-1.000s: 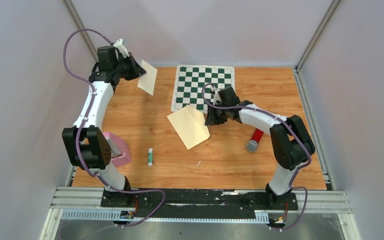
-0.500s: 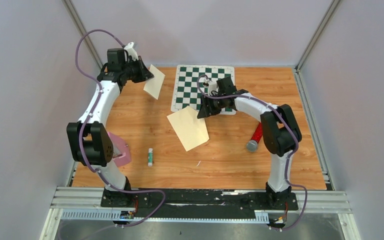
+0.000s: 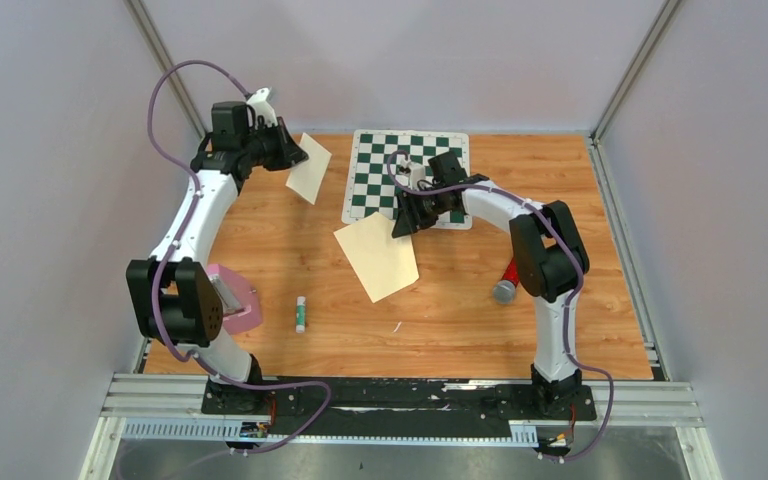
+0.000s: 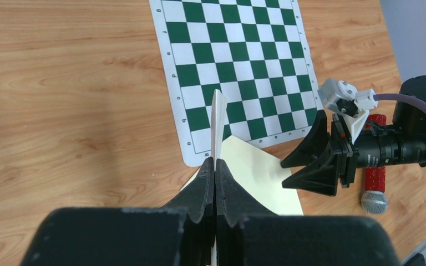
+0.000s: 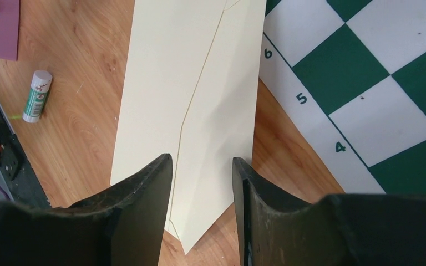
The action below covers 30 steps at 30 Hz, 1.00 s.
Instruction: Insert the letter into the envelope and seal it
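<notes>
The letter [image 3: 309,168], an off-white sheet, hangs in the air over the table's back left, with my left gripper [image 3: 288,152] shut on its edge. The left wrist view shows the letter [image 4: 218,124] edge-on, rising from between the closed jaws of that gripper [image 4: 215,162]. Mid-table the cream envelope [image 3: 378,256] lies flat, its far corner touching the chessboard. My right gripper [image 3: 405,222] hovers open over that far corner. In the right wrist view the envelope [image 5: 188,83] lies below the spread jaws of the gripper [image 5: 202,162], which hold nothing.
The green-and-white chessboard [image 3: 410,172] lies at the back centre. A glue stick [image 3: 301,314] lies near the front left, beside a pink dispenser [image 3: 238,302]. A red-handled tool [image 3: 508,280] rests to the right of the envelope.
My right gripper has opened and drawn back toward the chessboard, and the envelope's raised corner has settled flat. The left arm has carried the letter slightly to the right.
</notes>
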Each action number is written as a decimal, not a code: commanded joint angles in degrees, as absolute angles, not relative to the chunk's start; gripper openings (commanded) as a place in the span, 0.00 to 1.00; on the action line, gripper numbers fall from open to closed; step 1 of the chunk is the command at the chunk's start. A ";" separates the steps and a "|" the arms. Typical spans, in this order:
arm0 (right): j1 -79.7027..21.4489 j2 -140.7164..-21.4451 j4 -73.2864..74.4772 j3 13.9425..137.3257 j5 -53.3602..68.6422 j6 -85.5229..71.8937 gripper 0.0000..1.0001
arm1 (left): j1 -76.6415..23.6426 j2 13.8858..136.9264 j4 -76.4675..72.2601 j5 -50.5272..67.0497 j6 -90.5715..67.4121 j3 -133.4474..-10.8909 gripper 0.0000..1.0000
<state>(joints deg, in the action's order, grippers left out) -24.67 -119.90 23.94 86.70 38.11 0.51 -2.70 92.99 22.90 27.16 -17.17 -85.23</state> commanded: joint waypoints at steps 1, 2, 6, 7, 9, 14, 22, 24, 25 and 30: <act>-24.52 -116.45 22.41 89.03 34.85 3.86 0.48 | -3.32 90.11 20.84 27.36 -15.18 -85.39 0.00; -24.52 -116.43 22.15 89.14 33.23 4.25 0.50 | -3.40 89.96 20.81 27.30 -15.26 -85.20 0.00; -24.53 -117.55 22.08 89.47 30.94 5.24 0.61 | -3.71 89.47 20.82 27.39 -15.15 -84.64 0.00; -24.52 -117.86 22.00 89.53 31.06 5.08 0.63 | -3.79 89.38 20.82 27.35 -15.09 -84.51 0.00; -24.68 -118.45 22.02 89.67 31.43 4.78 0.63 | -4.03 89.19 20.95 27.51 -15.09 -84.27 0.00; -24.70 -118.62 21.45 89.03 32.05 4.58 0.52 | -4.49 89.03 20.84 27.65 -15.20 -84.08 0.01; -24.70 -118.60 21.89 85.53 35.34 5.97 0.23 | -5.23 89.52 20.52 28.17 -15.42 -83.95 0.01; -24.71 -117.99 22.11 84.83 35.35 5.99 0.15 | -5.33 89.70 20.56 28.25 -15.53 -83.89 0.01; -24.70 -117.58 22.15 84.30 34.88 5.98 0.09 | -5.42 89.79 20.39 28.28 -15.55 -83.75 0.01; -24.01 -114.24 21.88 80.59 30.43 3.79 0.00 | -5.91 89.86 19.70 28.28 -15.84 -82.92 0.01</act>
